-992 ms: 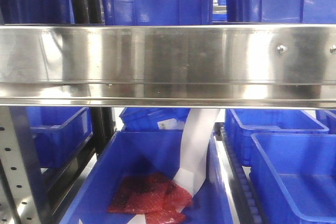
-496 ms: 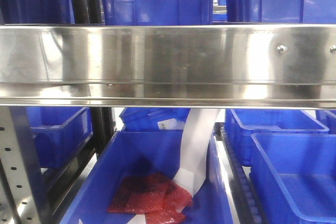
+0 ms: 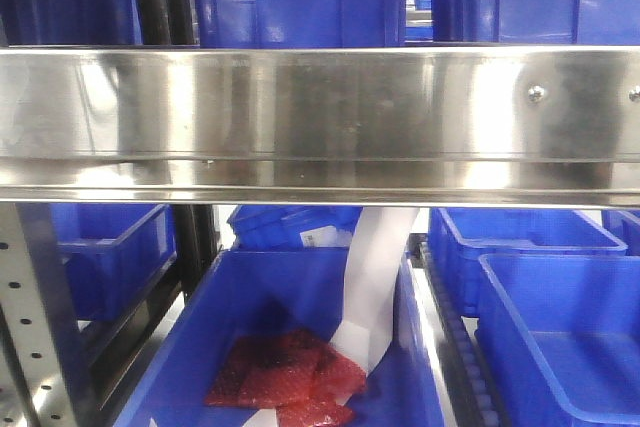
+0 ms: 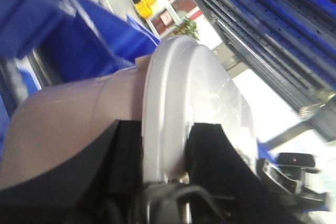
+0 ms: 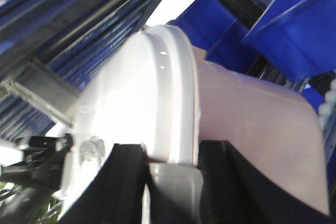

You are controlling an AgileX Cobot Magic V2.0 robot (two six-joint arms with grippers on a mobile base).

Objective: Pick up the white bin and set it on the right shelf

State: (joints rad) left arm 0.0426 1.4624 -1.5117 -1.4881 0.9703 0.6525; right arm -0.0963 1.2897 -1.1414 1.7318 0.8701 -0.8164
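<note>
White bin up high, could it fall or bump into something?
1. The left gripper and right gripper each seem to pinch only the overhanging rim of the lid. If the lid pops off, the white bin could drop.
2. Blue crates already stand behind the shiny front rail of the right shelf, so the bin might bump them going in.

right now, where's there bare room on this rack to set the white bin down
Above the stainless rail, stacked blue crates fill the tier's back; the surface just behind the rail is hidden. Below, the right-hand crate looks empty, bordered by the crate holding red packets. The white bin is held higher up.
</note>
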